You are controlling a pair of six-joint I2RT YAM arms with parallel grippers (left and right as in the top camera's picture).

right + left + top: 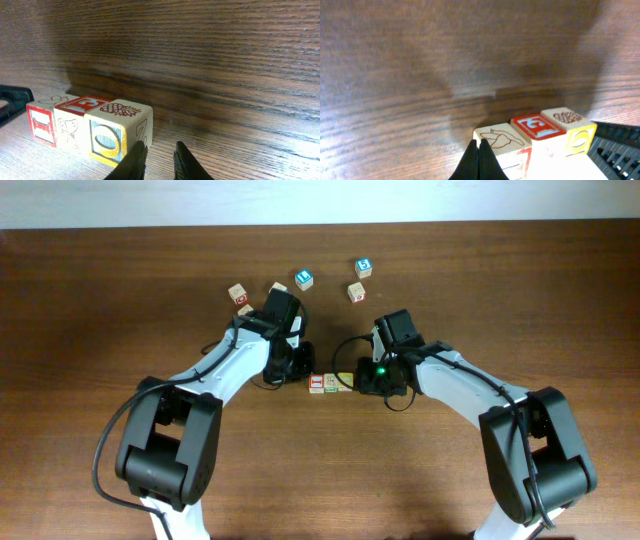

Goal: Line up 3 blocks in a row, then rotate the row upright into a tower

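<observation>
Three blocks stand side by side in a row at the table's middle. The red-bordered one (317, 383) (41, 124) is at the left end, a second (331, 382) (80, 105) with a pale top face is in the middle, and the yellow-faced one (345, 383) (106, 140) is at the right end. My left gripper (300, 366) (480, 144) is shut and empty, its tips at the near corner of the left-end block (500, 139). My right gripper (368, 380) (160, 149) sits low beside the yellow-faced block, its jaws slightly apart with nothing between them.
Toward the back of the table lie loose cubes: two blue-faced ones (304, 279) (363, 268), and pale ones (357, 292) (238, 294) (277, 287). Dark wooden tabletop (520, 310) stretches all around the row.
</observation>
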